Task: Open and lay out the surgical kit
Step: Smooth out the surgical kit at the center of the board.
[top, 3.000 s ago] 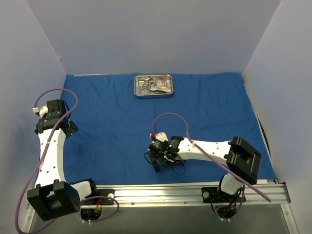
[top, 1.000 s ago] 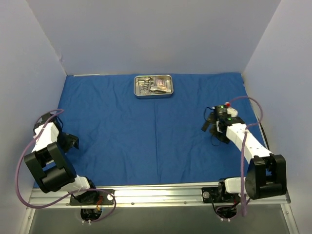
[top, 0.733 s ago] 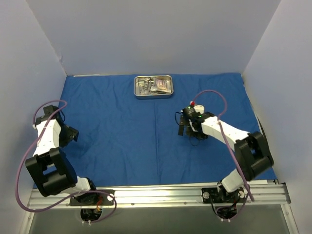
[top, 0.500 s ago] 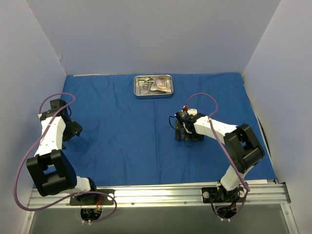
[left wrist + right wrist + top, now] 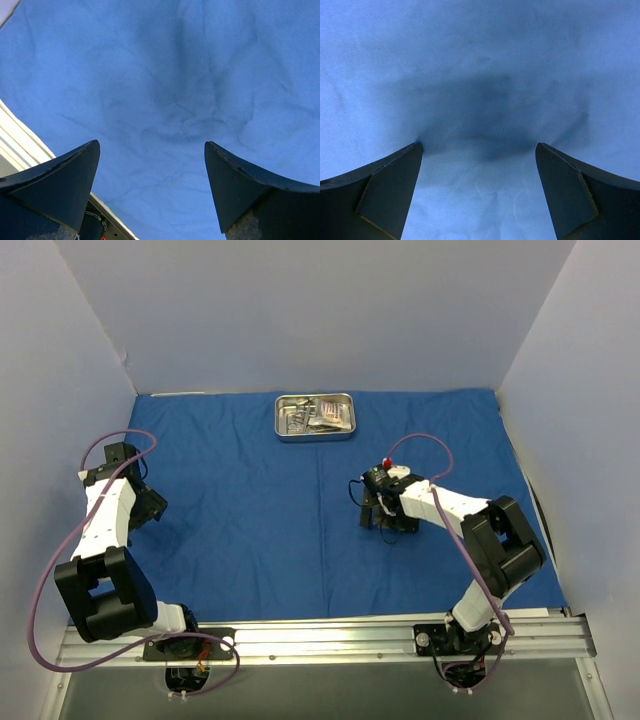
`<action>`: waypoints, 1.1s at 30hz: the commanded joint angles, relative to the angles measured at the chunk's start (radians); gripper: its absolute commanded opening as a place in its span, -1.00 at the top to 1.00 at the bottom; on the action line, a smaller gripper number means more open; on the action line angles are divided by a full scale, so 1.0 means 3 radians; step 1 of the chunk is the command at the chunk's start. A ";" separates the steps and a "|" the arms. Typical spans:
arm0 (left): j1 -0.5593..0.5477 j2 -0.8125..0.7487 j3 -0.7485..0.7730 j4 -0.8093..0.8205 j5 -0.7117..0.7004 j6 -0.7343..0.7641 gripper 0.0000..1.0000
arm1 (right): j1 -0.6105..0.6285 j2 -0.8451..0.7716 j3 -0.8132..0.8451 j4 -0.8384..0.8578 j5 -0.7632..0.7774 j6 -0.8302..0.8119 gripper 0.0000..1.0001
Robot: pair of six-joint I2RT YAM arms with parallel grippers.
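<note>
1. Right gripper (image 5: 378, 512) has swung from near centre, out to the right, then back to mid-cloth.
2. Royal-blue cloth wrap (image 5: 250, 510) lies spread and creased between pale walls (image 5: 300, 310), with a metal rail (image 5: 330, 635) along the near edge.
3. Steel tray (image 5: 315, 438) sits far centre, well apart from both grippers, with instruments (image 5: 295, 418) and packets (image 5: 335, 415) inside.
4. Left gripper (image 5: 146, 510) is near the cloth's left edge. Both grippers are spread wide, hold nothing and sit low over cloth; contact cannot be told.

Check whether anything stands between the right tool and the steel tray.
Nothing visible does. Between the right tool and the steel tray at the far edge lies only flat blue cloth. The tool's jaws stand open and empty over bare cloth.
</note>
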 commanded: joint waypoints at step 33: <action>-0.0126 0.0452 0.0268 0.0333 0.0173 -0.0100 -0.89 | -0.1129 -0.0726 0.0242 -0.0464 0.0190 -0.0027 -0.80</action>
